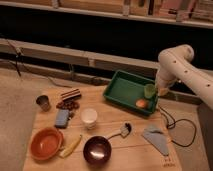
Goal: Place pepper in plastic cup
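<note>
The tool is by the green tray, far from the plastic cup.

The tool (161,92) is at the right of the frame, at the right edge of the green tray (122,87). It is just beside a small light green thing (149,90) and near an orange thing (142,103). The tool is closed, but I cannot tell if it holds anything. I cannot pick out the pepper for sure. The white plastic cup (89,118) stands mid-frame on the surface (125,152), well apart from the tool. The tool might grab the wrong thing, because the small things lie so close together.
</note>
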Controlling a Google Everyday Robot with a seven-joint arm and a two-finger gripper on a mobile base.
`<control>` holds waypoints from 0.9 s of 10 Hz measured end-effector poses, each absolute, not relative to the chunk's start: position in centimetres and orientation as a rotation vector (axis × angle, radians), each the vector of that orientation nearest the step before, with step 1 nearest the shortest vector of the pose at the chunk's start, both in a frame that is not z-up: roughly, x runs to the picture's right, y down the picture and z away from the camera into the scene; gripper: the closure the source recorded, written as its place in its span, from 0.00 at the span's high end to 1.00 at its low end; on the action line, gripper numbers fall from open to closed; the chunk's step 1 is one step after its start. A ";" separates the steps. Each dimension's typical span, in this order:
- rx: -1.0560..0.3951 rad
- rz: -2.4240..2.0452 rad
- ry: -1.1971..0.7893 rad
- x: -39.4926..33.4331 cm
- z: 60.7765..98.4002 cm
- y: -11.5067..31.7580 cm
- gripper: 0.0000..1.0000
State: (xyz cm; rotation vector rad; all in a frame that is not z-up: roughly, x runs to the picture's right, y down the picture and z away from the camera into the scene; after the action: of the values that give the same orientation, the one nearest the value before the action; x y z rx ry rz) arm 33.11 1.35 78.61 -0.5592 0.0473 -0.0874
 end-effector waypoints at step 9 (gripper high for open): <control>-0.717 -0.179 0.055 35.8 84.6 -1.2 0.00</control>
State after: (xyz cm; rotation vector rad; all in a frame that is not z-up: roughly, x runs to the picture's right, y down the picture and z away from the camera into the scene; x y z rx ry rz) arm 35.82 -1.25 84.62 -0.7175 0.0555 -0.1786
